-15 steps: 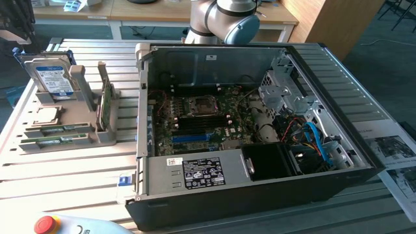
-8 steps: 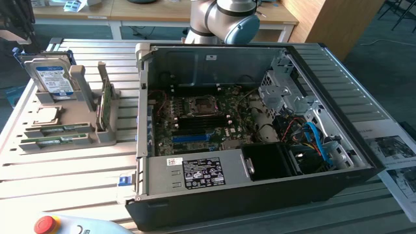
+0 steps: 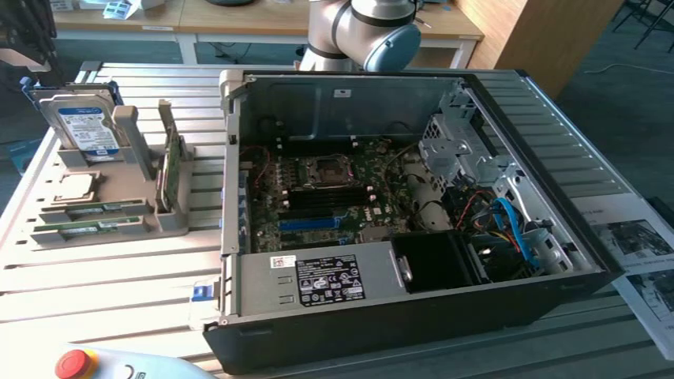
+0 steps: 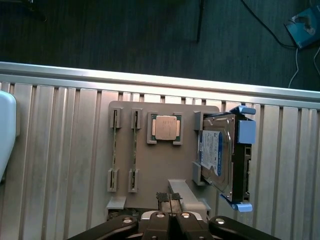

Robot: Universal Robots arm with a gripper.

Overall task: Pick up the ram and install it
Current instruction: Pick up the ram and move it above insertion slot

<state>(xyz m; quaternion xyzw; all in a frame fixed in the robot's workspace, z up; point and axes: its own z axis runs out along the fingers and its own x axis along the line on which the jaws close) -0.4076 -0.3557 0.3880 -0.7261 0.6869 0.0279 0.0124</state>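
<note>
Two ram sticks lie on edge in the slots of a grey holder tray: one ram stick and a second ram stick beside it. The same ram sticks rest at the near end of the tray on the exterior view's left. My gripper hangs well above the tray, over the edge next to the ram slots. Its fingertips are pressed together with nothing between them. The open computer case shows the motherboard's black memory slots.
The tray also carries a CPU, a silver hard drive with a blue label and an upright green expansion card. The arm's base stands behind the case. A red emergency stop sits at the front. Papers lie right of the case.
</note>
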